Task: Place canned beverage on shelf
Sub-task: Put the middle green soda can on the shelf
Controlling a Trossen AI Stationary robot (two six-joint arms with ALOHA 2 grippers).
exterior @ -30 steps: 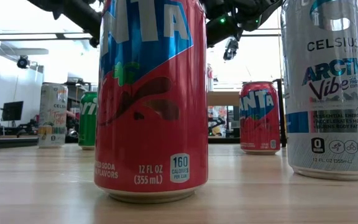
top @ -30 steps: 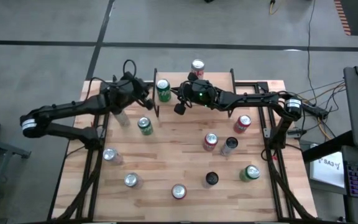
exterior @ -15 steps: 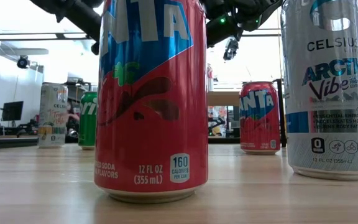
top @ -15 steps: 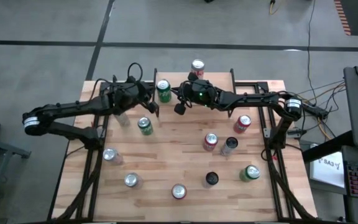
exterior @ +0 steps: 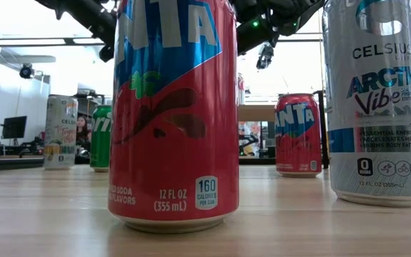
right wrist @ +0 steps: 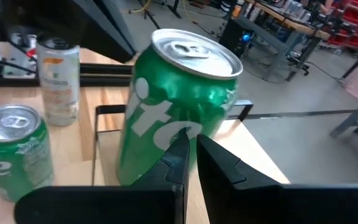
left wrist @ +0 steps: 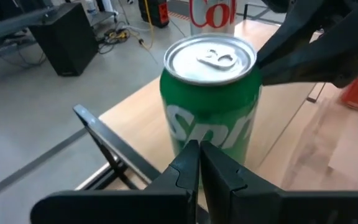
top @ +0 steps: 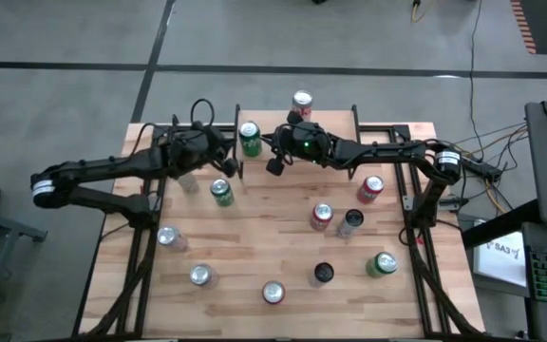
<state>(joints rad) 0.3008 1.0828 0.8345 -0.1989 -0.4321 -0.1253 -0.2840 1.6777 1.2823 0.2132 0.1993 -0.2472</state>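
Observation:
A green Sprite can [top: 248, 139] [left wrist: 210, 106] [right wrist: 173, 106] stands upright on the shelf [top: 330, 119], near the left end of its light wood top. A red-and-white can [top: 301, 102] stands at the shelf's far edge. My left gripper [top: 230, 165] [left wrist: 199, 148] is shut, just off the shelf's left end, and points at the green can's lower wall. My right gripper [top: 266, 144] [right wrist: 188, 142] is shut too and comes at the same can from the table's right, over the shelf. My left gripper's shut fingertips [left wrist: 191, 155] stand before the green can's lower wall [left wrist: 185, 134], slanting down from the table's left; I cannot tell whether they touch it. My right gripper's shut fingertips [right wrist: 180, 149] stand before the can's side wall [right wrist: 166, 124], nearly level from the right; I cannot tell whether they touch it.
Several cans stand about the tabletop: a green one [top: 220, 192] just in front of the shelf, red ones [top: 370, 188] [top: 322, 217], a dark one [top: 350, 221], and more along the near edge [top: 273, 293]. A white can [right wrist: 58, 78] stands under the left arm.
My left gripper has rolled a little about its own pointing line beside the shelf's left end, staying shut. The green can stands where it did.

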